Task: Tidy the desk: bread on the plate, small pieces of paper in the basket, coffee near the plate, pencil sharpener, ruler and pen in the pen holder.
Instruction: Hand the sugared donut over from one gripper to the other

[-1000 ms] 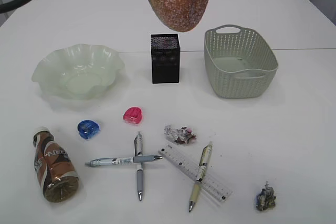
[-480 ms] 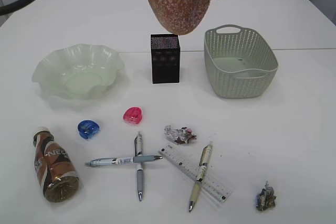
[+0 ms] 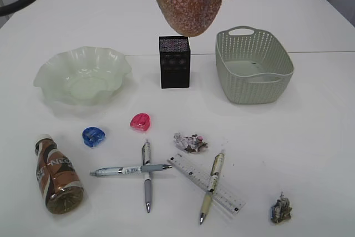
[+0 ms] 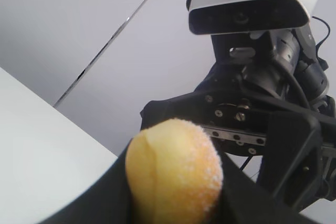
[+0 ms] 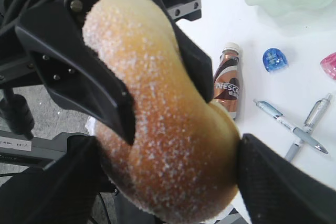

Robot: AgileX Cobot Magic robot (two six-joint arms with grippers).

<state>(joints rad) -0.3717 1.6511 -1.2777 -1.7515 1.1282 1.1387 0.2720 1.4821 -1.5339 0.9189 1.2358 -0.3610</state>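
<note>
The desk (image 3: 310, 154) was seen with the bread (image 3: 187, 1) held aloft above the pen holder (image 3: 174, 62), clamped by the left end effector (image 5: 142, 77); the right end effector (image 5: 168, 182) was spread wide beside it, released. The plate (image 3: 50, 76) was left of the holder.

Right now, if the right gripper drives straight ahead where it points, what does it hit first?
The bread: it sits straight ahead of the right gripper, between its spread jaws, and is clamped by the left gripper. Behind the bread it would probably meet the left gripper's body, though depth is unclear.
</note>
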